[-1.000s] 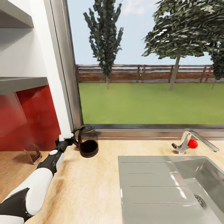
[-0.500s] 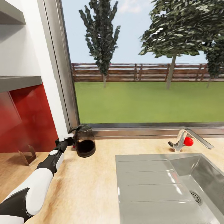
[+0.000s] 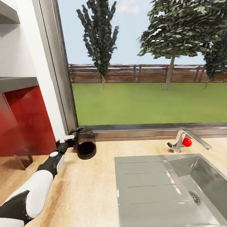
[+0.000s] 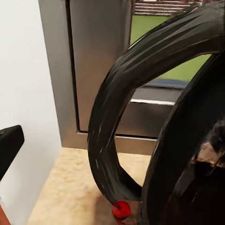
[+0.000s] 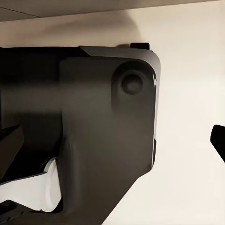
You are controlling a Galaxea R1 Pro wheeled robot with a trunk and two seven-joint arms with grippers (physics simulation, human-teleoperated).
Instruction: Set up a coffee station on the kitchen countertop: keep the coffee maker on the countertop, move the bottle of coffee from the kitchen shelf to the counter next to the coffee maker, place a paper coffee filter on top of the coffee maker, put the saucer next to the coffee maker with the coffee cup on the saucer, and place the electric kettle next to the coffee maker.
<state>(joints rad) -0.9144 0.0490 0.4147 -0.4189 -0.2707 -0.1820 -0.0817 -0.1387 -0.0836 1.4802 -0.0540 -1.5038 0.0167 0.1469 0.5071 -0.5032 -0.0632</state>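
Green grass, tall trees and a brown fence show through a big window (image 3: 142,63) behind the kitchen countertop (image 3: 94,189) in the head view. On the countertop, close to the window frame, stands the electric kettle (image 3: 84,142). It is a round glass jug with a black lid and something dark inside. The robot's left arm (image 3: 47,170) reaches up to it, and the left gripper (image 3: 70,142) sits right at the kettle's handle. A steel sink (image 3: 170,186) lies to the right, with a tap (image 3: 181,142) that has a red knob. A red wall panel (image 3: 25,123) is on the left, under a grey shelf (image 3: 17,83).

From the left wrist view, the kettle's black loop handle (image 4: 112,136) is very close, with a small red dot under it. One black finger (image 4: 8,147) shows at the side. Whether the pincer is squeezing the handle cannot be told.

From the right wrist view, a big dark robot part (image 5: 93,136) sits over a pale floor. The right pincer's state cannot be told.
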